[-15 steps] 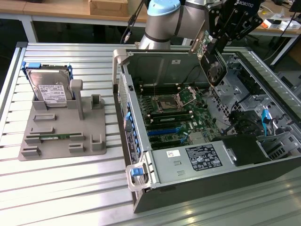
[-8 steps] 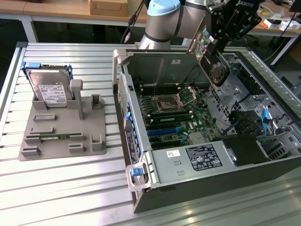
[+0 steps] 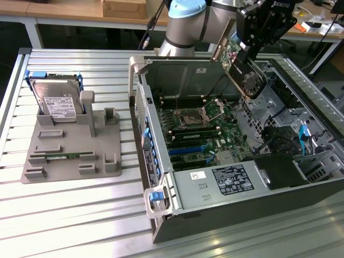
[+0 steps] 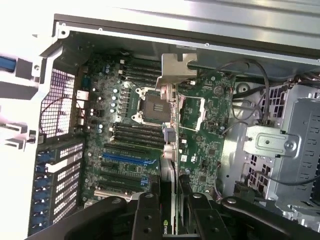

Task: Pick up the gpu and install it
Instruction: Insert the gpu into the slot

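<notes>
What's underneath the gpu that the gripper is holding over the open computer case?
The motherboard, with its CPU socket and blue expansion slot, lies below the gpu held by the gripper. The card itself covers the strip of board directly beneath it.

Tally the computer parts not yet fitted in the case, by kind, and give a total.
gpu: 1
hard drive: 1
memory stick: 1
Total: 3
</notes>
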